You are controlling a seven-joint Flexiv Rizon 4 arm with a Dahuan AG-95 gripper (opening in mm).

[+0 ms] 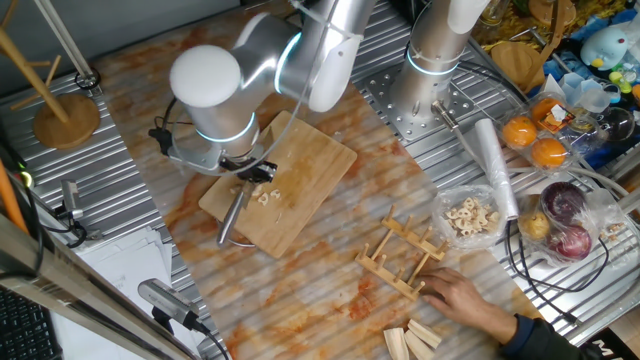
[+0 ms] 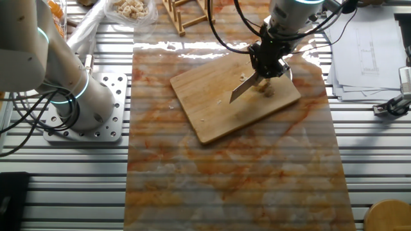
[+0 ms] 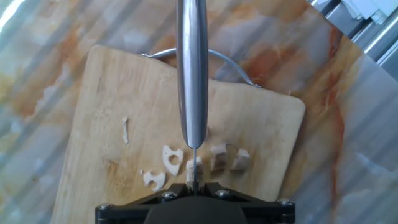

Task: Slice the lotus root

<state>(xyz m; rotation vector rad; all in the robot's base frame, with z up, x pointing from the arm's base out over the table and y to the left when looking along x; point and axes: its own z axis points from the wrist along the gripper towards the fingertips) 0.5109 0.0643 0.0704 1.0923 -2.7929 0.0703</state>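
The pincer (image 2: 268,64) is clenching a knife (image 3: 191,74), whose blade is sitting over the lotus root (image 3: 214,160) pieces near the cutting board (image 3: 93,137) edge on the counter (image 2: 225,179); loose small chunks are likely risking rolling or skidding aside under the blade

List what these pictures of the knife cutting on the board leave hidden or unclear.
- Gripper fingers: hidden by the arm in one fixed view, cut off by the bottom edge in the hand view.
- Knife edge meeting the lotus root: seen edge-on, contact unclear.
- Lotus root in the other fixed view: too small to count pieces.
- Cutting board: partly covered by the arm.
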